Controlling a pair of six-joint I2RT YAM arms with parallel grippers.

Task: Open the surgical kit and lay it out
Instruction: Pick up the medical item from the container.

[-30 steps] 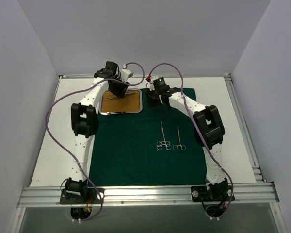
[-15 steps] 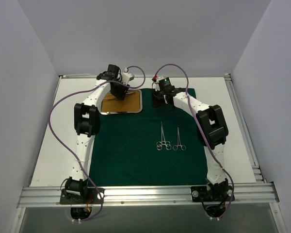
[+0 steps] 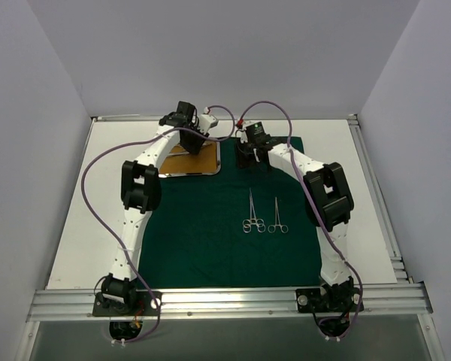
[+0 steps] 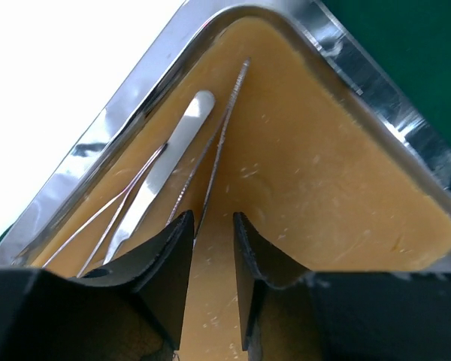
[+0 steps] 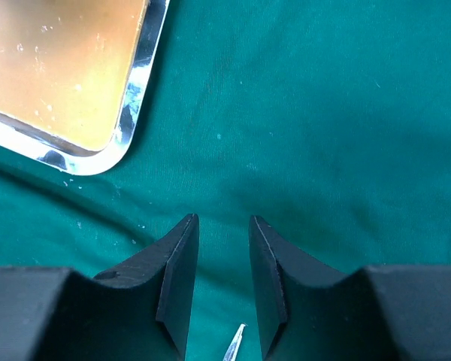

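Note:
The dark green cloth (image 3: 203, 233) lies spread flat on the table. Two ring-handled clamps (image 3: 250, 214) (image 3: 276, 216) rest side by side on it. The steel tray (image 3: 192, 174) sits at the cloth's far left corner. My left gripper (image 4: 213, 216) is low inside the tray (image 4: 361, 75), open with a narrow gap. A thin serrated tweezers (image 4: 222, 135) runs down to the tip of its left finger. A flat tweezers (image 4: 173, 154) lies beside it. My right gripper (image 5: 224, 218) hovers open over the cloth (image 5: 323, 113) right of the tray (image 5: 139, 83). A thin metal tip (image 5: 237, 342) shows low between its fingers.
White table (image 3: 75, 226) borders the cloth on the left and right. Grey walls enclose the sides and back. An aluminium rail (image 3: 225, 301) runs along the near edge by the arm bases. Purple cables loop over both arms.
My left gripper has shifted right across the tray and its jaws have narrowed. The right gripper has drifted slightly to the right. The clamps have not moved.

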